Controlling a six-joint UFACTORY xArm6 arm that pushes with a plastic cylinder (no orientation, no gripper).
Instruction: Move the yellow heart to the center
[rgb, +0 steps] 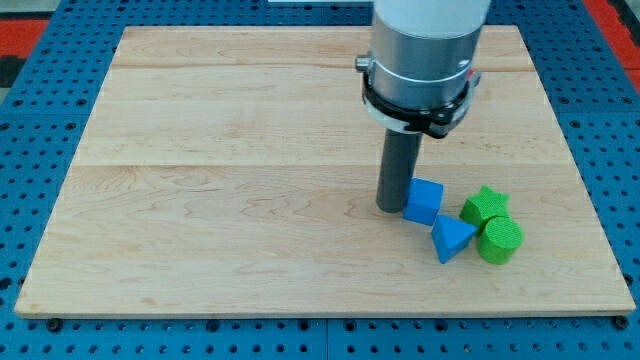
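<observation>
The arm's visible end is a broad cylinder, white at the view's top and brushed grey metal below. A black ring clamp circles its lower edge, with a small bolted lug on the view's right and a hint of red beside it. From it descends a straight dark rod, my tip (389, 208) blunt and round.

Readable text: none anywhere in the view.
Light wooden board (250, 180): plain grain only, no print.
Blue cube-shaped block (424, 200), blue triangular block (451, 239), green star-shaped block (486, 206), green cylindrical block (499, 240): bare faces, no marks.
Grey arm housing (425, 50): no legible label.
</observation>
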